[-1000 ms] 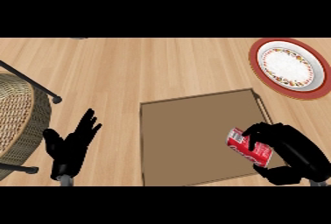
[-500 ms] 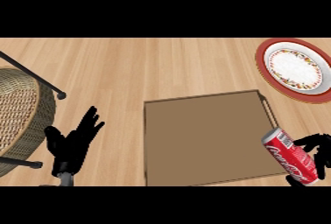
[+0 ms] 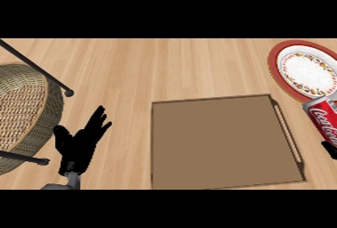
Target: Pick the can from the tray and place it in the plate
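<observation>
As can [image 3: 324, 119] tilts, top twd plate [image 3: 275, 67]

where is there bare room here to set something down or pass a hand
Widest bare stretch: the counter along the top, between the wicker basket and the plate. The tray has a bare floor too, and a lane runs between the left hand and the tray. Crowded: the right edge, where the Coca-Cola can is close to both plate and tray.
</observation>
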`<action>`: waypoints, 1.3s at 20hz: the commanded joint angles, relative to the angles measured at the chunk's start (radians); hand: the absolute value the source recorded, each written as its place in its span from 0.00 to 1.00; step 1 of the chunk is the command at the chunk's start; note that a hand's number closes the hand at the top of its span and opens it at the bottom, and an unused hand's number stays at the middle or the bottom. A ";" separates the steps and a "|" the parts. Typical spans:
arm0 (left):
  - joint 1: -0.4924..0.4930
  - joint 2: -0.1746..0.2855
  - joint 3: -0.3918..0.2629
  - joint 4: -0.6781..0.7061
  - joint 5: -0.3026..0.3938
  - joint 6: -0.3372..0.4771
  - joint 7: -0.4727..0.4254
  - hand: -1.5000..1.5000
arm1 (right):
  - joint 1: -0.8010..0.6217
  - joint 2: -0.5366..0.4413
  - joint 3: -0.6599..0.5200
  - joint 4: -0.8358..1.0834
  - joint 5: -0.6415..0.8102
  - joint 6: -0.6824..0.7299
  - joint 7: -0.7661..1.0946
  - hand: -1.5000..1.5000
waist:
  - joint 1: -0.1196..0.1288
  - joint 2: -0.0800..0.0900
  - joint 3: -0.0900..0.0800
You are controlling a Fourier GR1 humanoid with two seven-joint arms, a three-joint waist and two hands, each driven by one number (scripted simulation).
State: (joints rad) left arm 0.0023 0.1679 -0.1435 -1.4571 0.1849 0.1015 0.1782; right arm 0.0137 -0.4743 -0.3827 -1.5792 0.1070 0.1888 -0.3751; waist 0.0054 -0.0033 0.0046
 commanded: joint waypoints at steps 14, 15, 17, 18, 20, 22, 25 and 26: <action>-0.034 -0.017 -0.010 0.062 -0.010 -0.043 0.005 0.50 | -0.634 -0.213 -0.118 1.013 0.137 -0.196 -0.321 1.00 | 0.057 0.026 0.000; -0.014 -0.017 -0.034 0.030 -0.026 -0.039 0.017 0.50 | -0.667 -0.188 -0.110 1.042 0.155 -0.248 -0.321 1.00 | 0.068 0.027 0.001; -0.019 -0.034 -0.045 0.043 -0.033 -0.032 0.011 0.50 | -0.662 -0.199 -0.127 1.095 0.148 -0.239 -0.385 1.00 | 0.074 0.035 0.003; -0.063 -0.019 -0.013 0.076 -0.034 -0.025 0.006 0.50 | -0.700 -0.223 -0.118 1.120 0.164 -0.239 -0.364 1.00 | 0.075 0.039 0.002; -0.076 -0.022 -0.009 0.052 -0.016 -0.027 0.051 0.50 | -0.736 -0.217 -0.115 1.167 0.176 -0.262 -0.383 1.00 | 0.080 0.038 0.003; -0.061 -0.034 -0.045 0.027 -0.036 -0.026 0.045 0.50 | -0.743 -0.263 -0.068 1.224 0.240 -0.262 -0.235 1.00 | 0.100 0.045 0.002; -0.079 -0.026 -0.039 0.034 -0.038 -0.028 0.055 0.50 | -0.729 -0.274 0.034 1.252 0.356 -0.290 -0.233 0.00 | 0.115 0.054 0.002; -0.085 -0.043 -0.040 0.040 -0.038 -0.016 0.053 0.50 | -0.740 -0.285 0.046 1.276 0.362 -0.229 -0.232 0.00 | 0.110 0.054 0.003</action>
State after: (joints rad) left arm -0.0761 0.1352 -0.1741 -1.4445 0.1528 0.0791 0.2041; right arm -0.7078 -0.7296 -0.4088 -0.3740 0.3847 -0.0670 -0.6425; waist 0.1038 0.0387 0.0102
